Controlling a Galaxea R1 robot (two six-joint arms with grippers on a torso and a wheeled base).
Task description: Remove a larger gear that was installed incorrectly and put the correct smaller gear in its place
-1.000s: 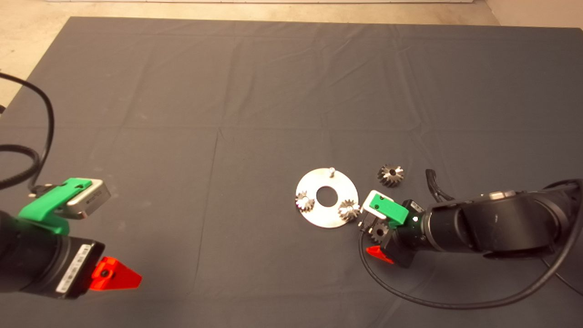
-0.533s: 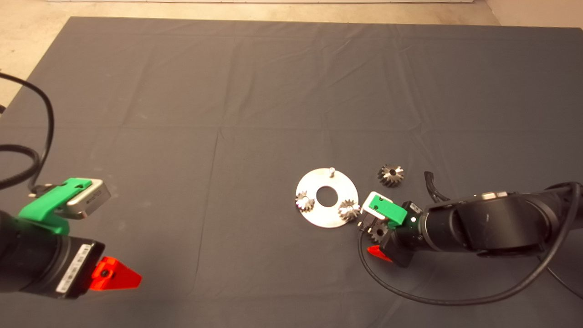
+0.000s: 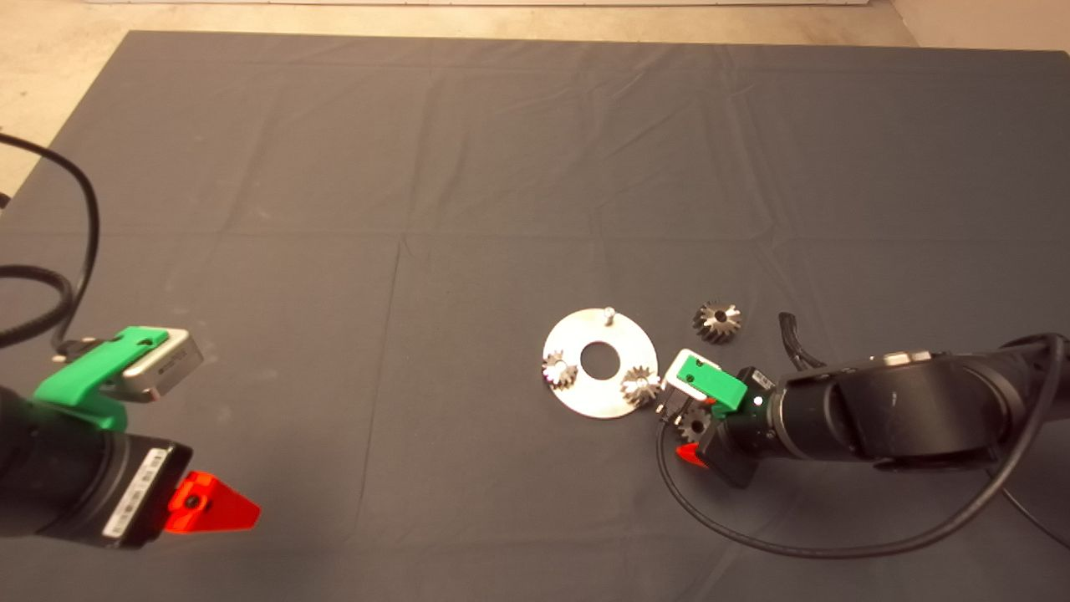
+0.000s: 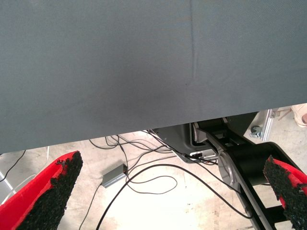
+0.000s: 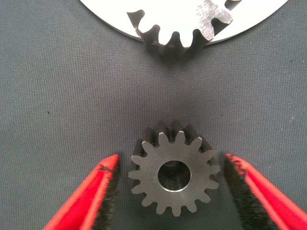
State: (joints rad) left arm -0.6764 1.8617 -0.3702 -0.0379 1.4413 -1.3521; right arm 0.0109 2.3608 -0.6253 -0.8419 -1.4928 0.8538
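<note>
One smaller gear [image 5: 173, 173], flat (hole up), between right fingers [image 5: 106, 184].

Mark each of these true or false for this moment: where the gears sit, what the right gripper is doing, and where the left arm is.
1. The smaller gear lies on the mat between the open fingers of the right gripper. True.
2. The larger gear sits on the disc's post. False: it lies on the mat, off the metal disc.
3. Two small silvery gears are on the disc. True.
4. The post at the disc's far edge carries a gear. False: it is bare.
5. The left gripper hovers over the disc. False: it waits at the lower left, open.
</note>
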